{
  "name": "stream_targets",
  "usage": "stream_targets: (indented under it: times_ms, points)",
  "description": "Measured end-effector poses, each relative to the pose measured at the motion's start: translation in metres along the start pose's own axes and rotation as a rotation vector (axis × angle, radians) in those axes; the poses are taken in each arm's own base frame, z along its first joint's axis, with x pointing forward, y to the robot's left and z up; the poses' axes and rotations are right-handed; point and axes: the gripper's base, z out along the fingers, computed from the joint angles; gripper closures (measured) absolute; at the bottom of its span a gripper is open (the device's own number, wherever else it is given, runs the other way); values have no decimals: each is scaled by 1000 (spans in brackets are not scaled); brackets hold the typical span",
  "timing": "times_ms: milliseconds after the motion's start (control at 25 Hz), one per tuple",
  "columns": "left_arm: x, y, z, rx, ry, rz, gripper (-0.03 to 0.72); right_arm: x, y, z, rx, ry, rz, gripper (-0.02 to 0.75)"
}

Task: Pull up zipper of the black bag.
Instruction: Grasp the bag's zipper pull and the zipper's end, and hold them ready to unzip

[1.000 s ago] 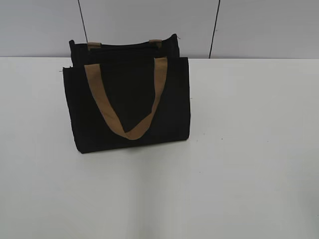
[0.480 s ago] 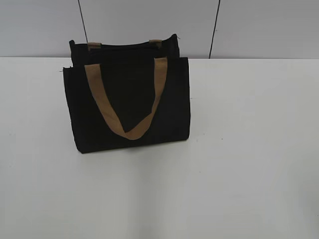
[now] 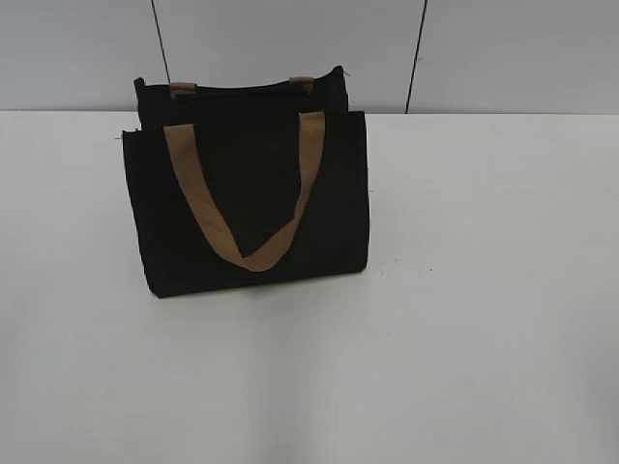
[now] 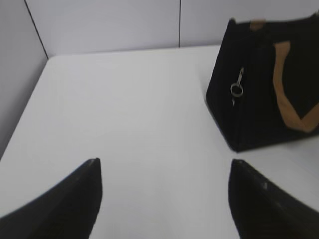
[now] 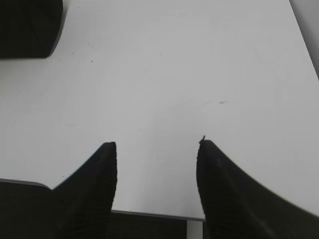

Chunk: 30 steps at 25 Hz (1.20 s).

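I see the small boxy black fabric bag (image 3: 250,193) upright on the white worktop (image 3: 464,290), both my grippers (image 4: 164,172) (image 5: 157,149) spread empty and well apart from it; next, reach its side zipper's silver ring pull (image 4: 237,89)

Bright, even light washes out the table (image 3: 464,290); faint shadow under the bag (image 3: 247,193) (its fabric detail lost); wrist views soft.

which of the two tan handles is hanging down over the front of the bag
The near handle, drooping in a V across the black bag. The far handle shows only stubs at the top edge.
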Motion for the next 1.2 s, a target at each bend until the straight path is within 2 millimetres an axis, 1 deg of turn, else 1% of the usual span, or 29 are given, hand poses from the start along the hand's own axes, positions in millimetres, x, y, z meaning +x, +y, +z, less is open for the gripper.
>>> stream_targets:
  times_ms: [80, 200, 280, 360, 520, 560, 640, 720, 840, 880, 1000, 1080, 1200]
  points:
    - [-13, 1, 11, 4, -51, 3, 95, 0, 0, 0, 0, 0, 0, 342]
    - [-31, 2, 40, -1, -160, 2, 101, 0, 0, 0, 0, 0, 0, 342]
    - [-37, 2, 61, -7, -225, 1, 103, 0, 0, 0, 0, 0, 0, 342]
    - [-34, 2, 87, -9, -251, -5, 104, 0, 0, 0, 0, 0, 0, 342]
    - [-18, 2, 138, -15, -299, -26, 104, 0, 0, 0, 0, 0, 0, 342]
    - [-12, 2, 153, -16, -297, -34, 104, 0, 0, 0, 0, 0, 0, 342]
    - [-1, 1, 174, -14, -304, -55, 104, 0, 0, 0, 0, 0, 0, 342]
    - [13, -1, 200, 5, -259, -58, 104, 0, 0, 0, 0, 0, 0, 342]
    - [24, -3, 224, 30, -271, -66, 104, 0, 0, 0, 0, 0, 0, 342]
    - [33, -3, 236, 36, -243, -76, 104, 0, 0, 0, 0, 0, 0, 342]
    - [54, -2, 260, 72, -167, -106, 104, 0, 0, 0, 0, 0, 0, 342]
    - [67, -3, 278, 135, -102, -89, 104, 0, 0, 0, 0, 0, 0, 342]
    - [77, -7, 302, 271, -46, -22, 104, 0, 0, 0, 0, 0, 0, 342]
